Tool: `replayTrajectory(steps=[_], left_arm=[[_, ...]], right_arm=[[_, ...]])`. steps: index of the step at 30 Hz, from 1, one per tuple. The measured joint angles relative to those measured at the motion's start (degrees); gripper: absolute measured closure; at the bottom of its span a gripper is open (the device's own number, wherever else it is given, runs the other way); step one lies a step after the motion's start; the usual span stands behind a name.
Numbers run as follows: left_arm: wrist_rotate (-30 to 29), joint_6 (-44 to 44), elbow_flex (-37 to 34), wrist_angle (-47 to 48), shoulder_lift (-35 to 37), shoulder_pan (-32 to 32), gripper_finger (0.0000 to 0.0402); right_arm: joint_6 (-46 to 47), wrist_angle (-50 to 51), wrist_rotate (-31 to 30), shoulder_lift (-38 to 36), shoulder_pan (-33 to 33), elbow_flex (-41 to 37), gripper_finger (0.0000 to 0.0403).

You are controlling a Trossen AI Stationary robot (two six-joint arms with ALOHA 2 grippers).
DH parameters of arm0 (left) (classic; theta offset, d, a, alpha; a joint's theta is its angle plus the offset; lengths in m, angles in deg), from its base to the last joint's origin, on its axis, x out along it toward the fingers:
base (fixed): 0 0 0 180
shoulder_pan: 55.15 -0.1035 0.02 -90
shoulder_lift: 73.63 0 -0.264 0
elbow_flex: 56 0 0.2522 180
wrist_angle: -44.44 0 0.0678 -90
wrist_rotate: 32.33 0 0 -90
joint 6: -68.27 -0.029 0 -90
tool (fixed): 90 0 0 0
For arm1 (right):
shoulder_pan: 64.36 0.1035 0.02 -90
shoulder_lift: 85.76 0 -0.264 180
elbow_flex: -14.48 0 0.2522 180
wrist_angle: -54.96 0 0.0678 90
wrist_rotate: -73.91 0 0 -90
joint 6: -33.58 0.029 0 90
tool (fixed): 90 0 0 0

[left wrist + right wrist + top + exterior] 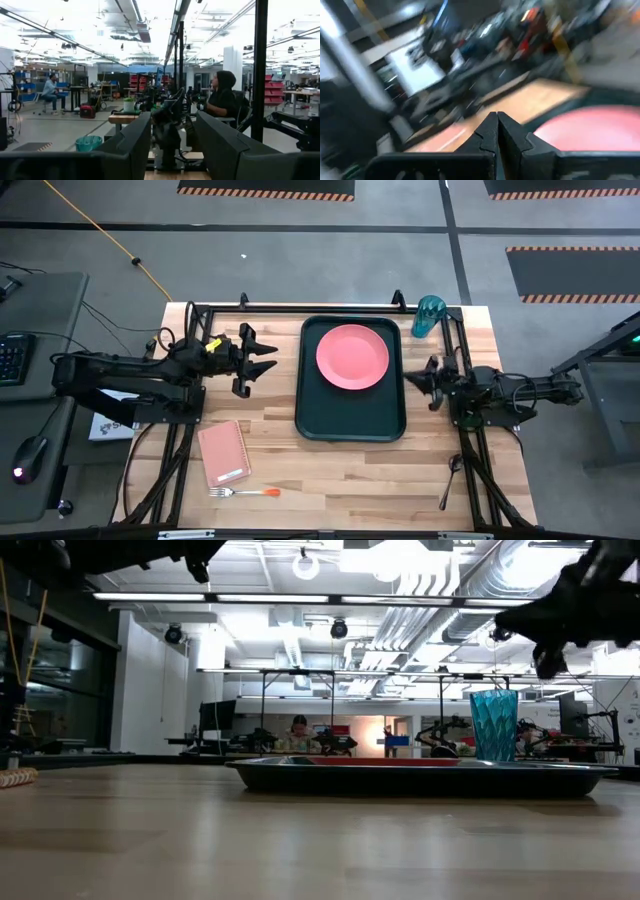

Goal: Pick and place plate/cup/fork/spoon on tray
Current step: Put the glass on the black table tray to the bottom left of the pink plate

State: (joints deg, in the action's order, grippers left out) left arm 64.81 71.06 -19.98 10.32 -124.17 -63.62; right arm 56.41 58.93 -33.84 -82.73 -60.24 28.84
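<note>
The salmon-pink plate lies flat in the far part of the dark tray; it also shows in the right wrist view. The teal cup stands upright on the table at the far right, beyond the tray; it also shows in the low view. The orange-handled fork lies near the front edge, left of centre. The dark spoon lies at the front right. My left gripper is open and empty, left of the tray. My right gripper is shut and empty, at the tray's right rim.
A pink notebook lies on the table at the front left, just behind the fork. Black frame rails run along the table's far, left and right sides. People sit in the room beyond the table.
</note>
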Motion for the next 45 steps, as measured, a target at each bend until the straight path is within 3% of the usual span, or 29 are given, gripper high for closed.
replayTrajectory(steps=[4,12,15,18,24,31,36,45], left_arm=[[0.0,0.0,0.0,0.0,0.0,0.0,0.0252],[0.0,0.0,0.0,0.0,0.0,0.0,0.0252],[0.0,0.0,0.0,0.0,0.0,0.0,0.0252],[0.0,0.0,0.0,0.0,0.0,0.0,0.0252],[-0.1,-0.4,0.0,0.0,0.0,0.0,0.0252],[-0.1,-0.4,0.0,0.0,0.0,0.0,0.0252],[-0.1,-0.4,0.0,0.0,0.0,0.0,0.0252],[0.0,0.0,0.0,0.0,0.0,0.0,0.0252]], right_arm=[[-5.6,-9.6,-6.9,0.0,0.0,0.0,0.0402],[-12.4,-27.4,-6.8,6.0,0.0,0.1,0.0402],[-13.8,-26.7,-9.8,9.6,-1.0,3.9,0.0402],[-13.9,-16.9,-12.2,14.5,-2.9,11.9,0.0394],[-10.5,20.3,-21.5,28.9,-10.5,34.4,0.032],[-1.5,53.4,-18.5,47.2,-26.3,52.1,0.0213],[-2.0,60.1,-12.8,56.9,-37.3,55.9,0.0177],[-6.8,55.4,-6.3,65.8,-47.6,56.3,0.0171]])
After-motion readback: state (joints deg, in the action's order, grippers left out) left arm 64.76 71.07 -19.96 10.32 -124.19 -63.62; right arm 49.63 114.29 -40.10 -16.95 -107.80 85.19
